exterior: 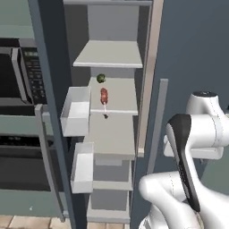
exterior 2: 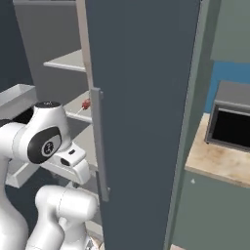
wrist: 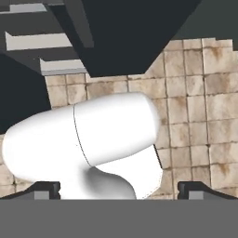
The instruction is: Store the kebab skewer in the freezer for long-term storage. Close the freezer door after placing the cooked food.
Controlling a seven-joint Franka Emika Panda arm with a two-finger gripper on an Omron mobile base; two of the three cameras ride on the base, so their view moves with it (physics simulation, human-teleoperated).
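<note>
Reddish-brown kebab skewer (exterior: pixel 104 96) lies on a freezer (exterior: pixel 117 53) shelf, freezer door (exterior: pixel 50 89) open, gripper (wrist: pixel 119 190) fingers spread wide; no legible writing.

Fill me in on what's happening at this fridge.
The kebab skewer already lies on a pale shelf inside the freezer, near a small round green item. The freezer door stands open, its white bins facing the shelves. In the hand view, the gripper is open and holds nothing, pointing down at the tiled floor. Closing the door remains.
</note>
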